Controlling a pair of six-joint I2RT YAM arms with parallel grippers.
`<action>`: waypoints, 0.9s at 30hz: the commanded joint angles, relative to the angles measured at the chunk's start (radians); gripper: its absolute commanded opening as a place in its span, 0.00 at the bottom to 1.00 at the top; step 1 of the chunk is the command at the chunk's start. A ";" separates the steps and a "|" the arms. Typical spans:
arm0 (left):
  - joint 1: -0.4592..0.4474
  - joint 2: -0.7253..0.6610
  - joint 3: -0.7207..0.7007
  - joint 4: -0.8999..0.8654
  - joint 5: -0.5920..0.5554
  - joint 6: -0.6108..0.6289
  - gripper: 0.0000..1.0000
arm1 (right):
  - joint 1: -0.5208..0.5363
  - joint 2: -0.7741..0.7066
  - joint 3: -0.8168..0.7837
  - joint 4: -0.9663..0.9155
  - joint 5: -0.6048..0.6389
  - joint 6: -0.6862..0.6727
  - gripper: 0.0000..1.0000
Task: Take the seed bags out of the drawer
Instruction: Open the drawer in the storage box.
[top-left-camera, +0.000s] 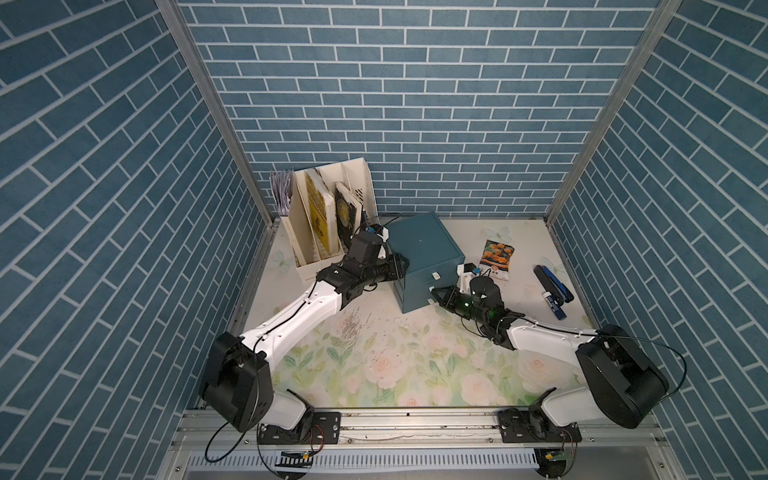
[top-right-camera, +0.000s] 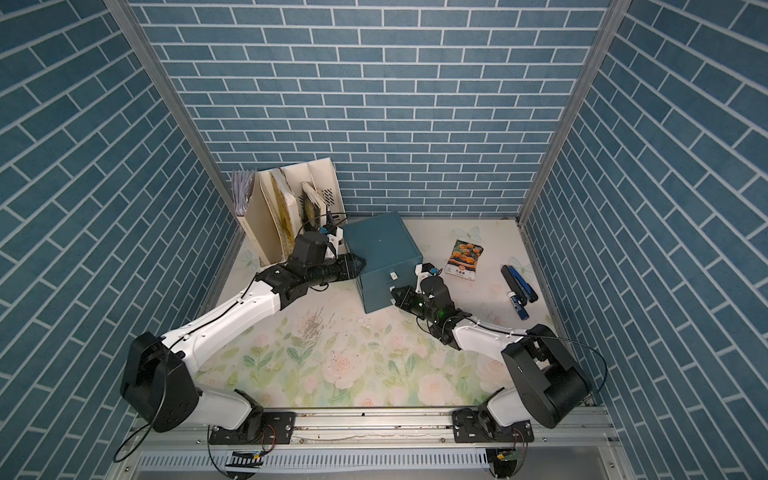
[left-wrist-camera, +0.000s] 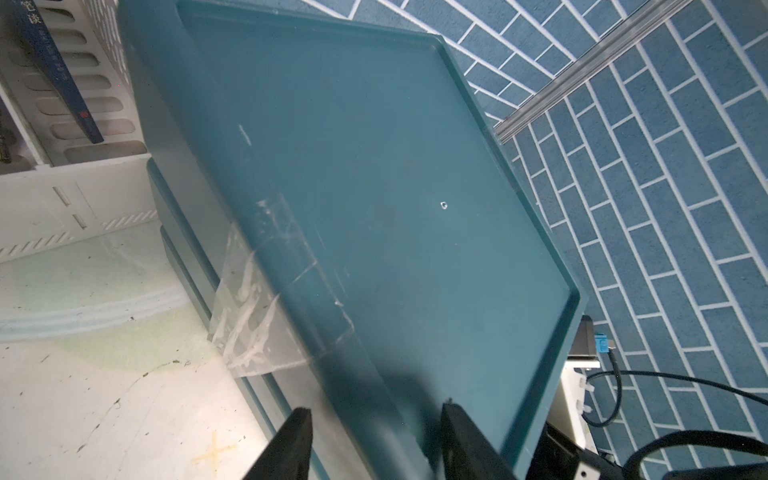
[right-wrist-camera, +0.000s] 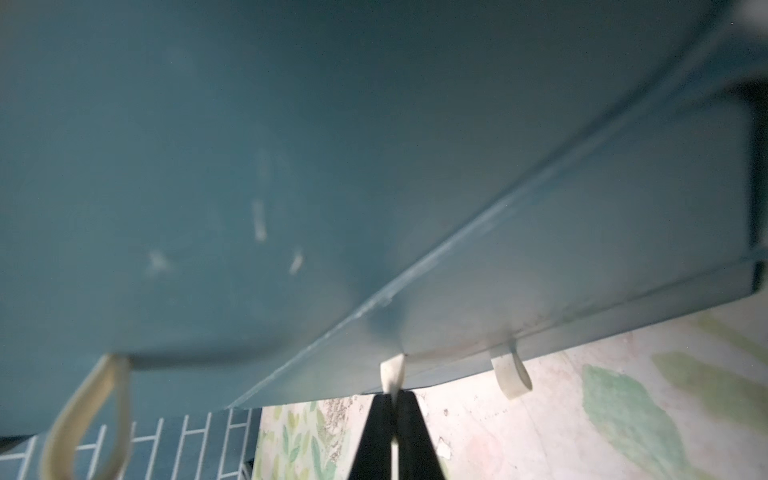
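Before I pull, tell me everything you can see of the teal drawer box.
The teal plastic drawer box is a squarish matte cabinet with a shallow rimmed top and stacked drawer fronts bearing small white pull tabs. It stands upright, turned askew on the floral table mat, beside the white file rack. A strip of clear tape crosses one side. The left gripper clamps its top rim; the right gripper is shut on one tab. Drawers look closed; contents hidden.
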 joint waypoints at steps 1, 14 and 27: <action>0.012 0.021 0.012 -0.076 -0.012 0.020 0.54 | -0.005 0.006 -0.001 0.031 0.018 -0.004 0.00; 0.013 0.027 0.019 -0.069 -0.015 0.014 0.54 | -0.003 -0.090 -0.024 -0.138 -0.051 -0.039 0.00; 0.012 0.020 0.009 -0.067 -0.024 0.008 0.53 | 0.019 -0.297 -0.086 -0.395 -0.108 -0.086 0.00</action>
